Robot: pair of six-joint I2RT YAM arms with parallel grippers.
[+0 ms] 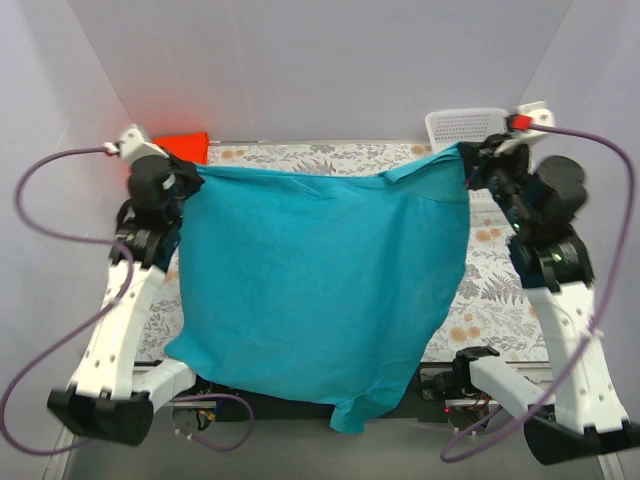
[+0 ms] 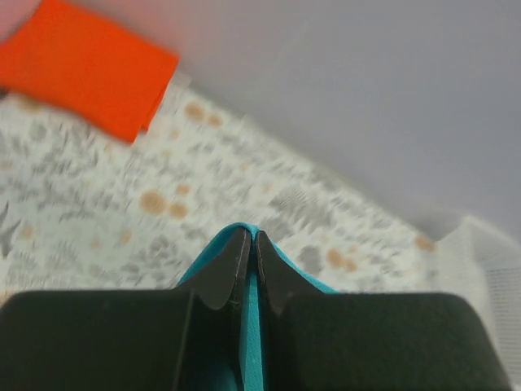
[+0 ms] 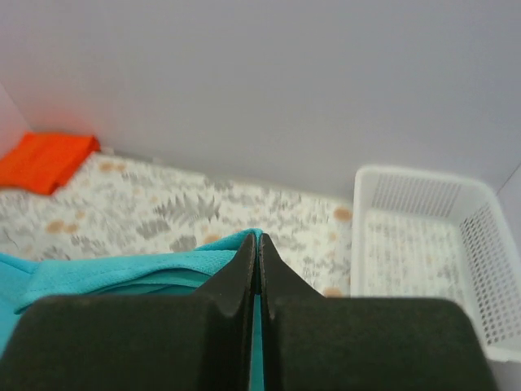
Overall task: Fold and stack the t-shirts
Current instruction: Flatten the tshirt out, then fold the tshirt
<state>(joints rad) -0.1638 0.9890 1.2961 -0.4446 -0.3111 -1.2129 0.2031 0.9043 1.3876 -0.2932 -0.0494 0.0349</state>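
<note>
The teal t-shirt (image 1: 320,290) fills the middle of the overhead view, spread wide and lifted by its two upper corners. Its top edge runs straight across the frame from left to right, sagging a little in the middle, and the rest of the cloth falls away toward the bottom of the frame. There a loose point of the hem droops past the near edge of the bench (image 1: 490,290), between the arm bases.

The left hand (image 1: 185,180) pinches the upper left corner and the right hand (image 1: 468,160) the upper right one. In both wrist views the fingers are pressed together on a thin fold of teal cloth.

Neither arm is nearer: each holds one end of the same edge, so the cloth's long line lies across the bench, not along it. My reading is that the next move — laying the cloth flat for folding — depends on both hands travelling together and keeping that edge taut and level.

A folded orange t-shirt (image 1: 182,146) lies at the upper left — likely the start of the stack. A white basket (image 1: 462,124) sits at the upper right.
</note>
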